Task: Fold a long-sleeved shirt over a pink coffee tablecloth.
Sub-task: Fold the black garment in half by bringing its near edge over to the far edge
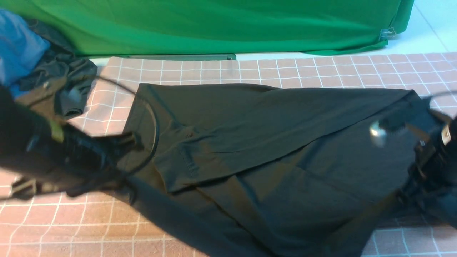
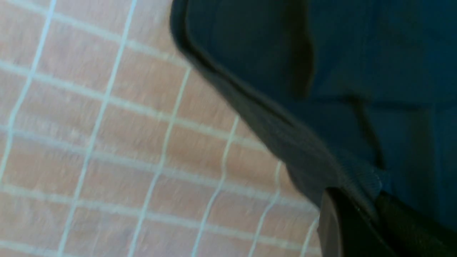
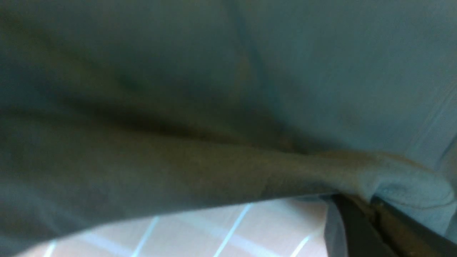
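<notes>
1 black shirt [image 1: 271, 142], 1 pink tablecloth [image 1: 71, 221], 1 green backdrop [image 1: 214, 25], 1 grey garment [image 1: 71, 82], 1 blue garment [image 1: 18, 50].

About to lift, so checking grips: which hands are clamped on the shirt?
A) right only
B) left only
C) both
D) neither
C: the left hand is shut on the shirt's ribbed edge, and the right hand pinches a bunched fold of it.

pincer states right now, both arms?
Left pincer: closed, holding a ribbed edge of the shirt.
Right pincer: closed, holding a bunched edge of the shirt.
</notes>
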Motion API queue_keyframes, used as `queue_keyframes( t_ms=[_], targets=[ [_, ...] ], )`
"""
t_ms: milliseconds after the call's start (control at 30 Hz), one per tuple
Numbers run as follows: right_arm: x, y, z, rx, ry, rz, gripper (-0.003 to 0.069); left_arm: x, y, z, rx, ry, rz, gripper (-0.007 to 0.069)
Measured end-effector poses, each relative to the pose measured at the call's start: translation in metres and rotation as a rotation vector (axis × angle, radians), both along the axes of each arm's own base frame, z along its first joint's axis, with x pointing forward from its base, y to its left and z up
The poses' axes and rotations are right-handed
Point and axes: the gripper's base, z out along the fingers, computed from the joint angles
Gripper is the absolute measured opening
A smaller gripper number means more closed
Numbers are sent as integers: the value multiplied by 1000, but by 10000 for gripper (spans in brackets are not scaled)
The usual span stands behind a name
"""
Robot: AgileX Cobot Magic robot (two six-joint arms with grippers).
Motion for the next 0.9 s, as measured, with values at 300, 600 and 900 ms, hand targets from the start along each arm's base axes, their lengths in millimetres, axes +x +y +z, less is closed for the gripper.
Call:
queue_keyframes(
  t_ms=[300,600,900],
  targets=[
    [71,-22,7,22,-53,-108,49,88,17,9,-21,-75,101,34],
    [147,-55,-24,49,-57,-232,49,176,31,-15,-27,-91,168,34],
    [189,-55,-45,62,-124,-244,363,218,26,-47,-28,-55,153,34]
  ],
)
